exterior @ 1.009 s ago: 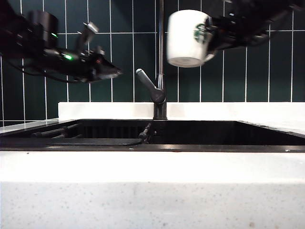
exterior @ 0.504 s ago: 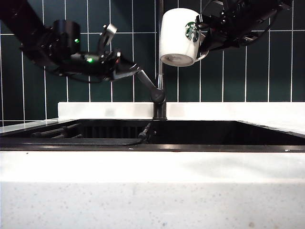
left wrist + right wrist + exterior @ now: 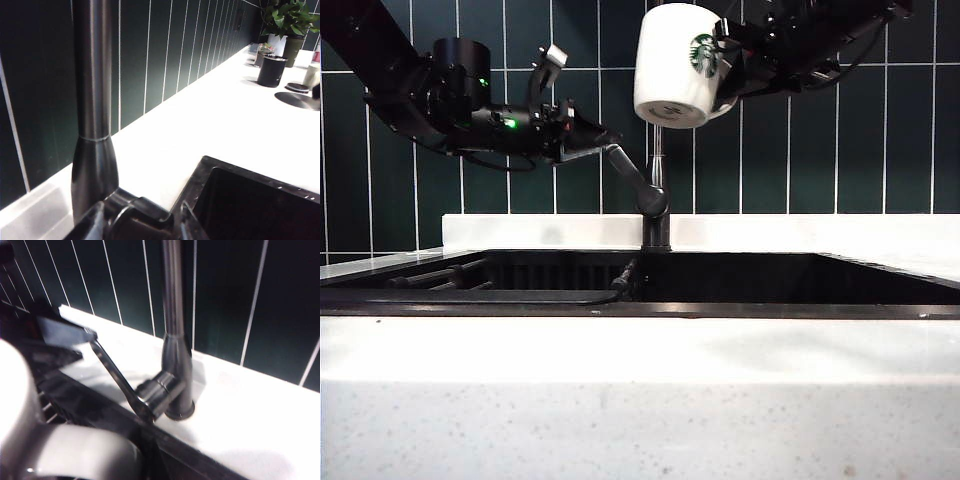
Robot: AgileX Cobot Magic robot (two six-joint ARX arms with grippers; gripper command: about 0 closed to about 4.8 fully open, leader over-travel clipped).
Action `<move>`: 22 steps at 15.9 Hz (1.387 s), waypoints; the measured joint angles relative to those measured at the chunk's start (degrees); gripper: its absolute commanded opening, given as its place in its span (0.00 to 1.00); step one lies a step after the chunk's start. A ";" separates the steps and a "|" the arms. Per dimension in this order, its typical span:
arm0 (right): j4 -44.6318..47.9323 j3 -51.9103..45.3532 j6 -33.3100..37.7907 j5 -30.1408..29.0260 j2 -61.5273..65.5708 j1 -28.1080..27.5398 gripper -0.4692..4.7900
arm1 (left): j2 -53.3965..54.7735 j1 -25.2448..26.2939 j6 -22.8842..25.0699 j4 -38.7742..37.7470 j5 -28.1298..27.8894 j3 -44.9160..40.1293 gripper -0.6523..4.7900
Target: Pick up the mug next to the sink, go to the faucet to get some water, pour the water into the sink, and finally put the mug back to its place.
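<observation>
The white mug with its green logo hangs high in front of the faucet's pipe, its underside showing. My right gripper reaches in from the upper right and is shut on the handle side of the mug. My left gripper comes in from the left, open, with its fingertips at the tip of the faucet's angled lever. In the left wrist view the lever lies between the fingers of that gripper, beside the pipe. The dark sink lies below.
Dark green wall tiles stand close behind the faucet. A dark rack lies in the sink's left part. Further along the white counter stand a black cup and a potted plant.
My left gripper has swung right and reached the lever's tip. The right gripper has carried the mug left and slightly up, in front of the faucet pipe.
</observation>
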 measured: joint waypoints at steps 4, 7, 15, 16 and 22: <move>1.18 0.00 -0.42 -0.20 0.02 1.40 0.09 | 2.29 -0.28 0.37 -1.42 -0.59 0.00 0.46; 1.60 0.00 -4.66 0.52 0.13 2.71 0.09 | 2.80 -0.37 0.37 -1.92 -0.61 0.04 0.46; -2.69 9.29 -4.90 1.27 3.28 2.84 0.09 | 2.82 -1.49 0.39 -0.28 -1.81 1.22 0.46; -4.68 9.18 -4.92 1.29 3.80 2.84 0.09 | 2.82 -1.49 0.28 0.57 -1.84 1.66 0.46; -6.95 9.18 -5.77 1.29 3.96 2.80 0.09 | 2.82 -1.36 -4.00 0.92 5.64 2.89 0.46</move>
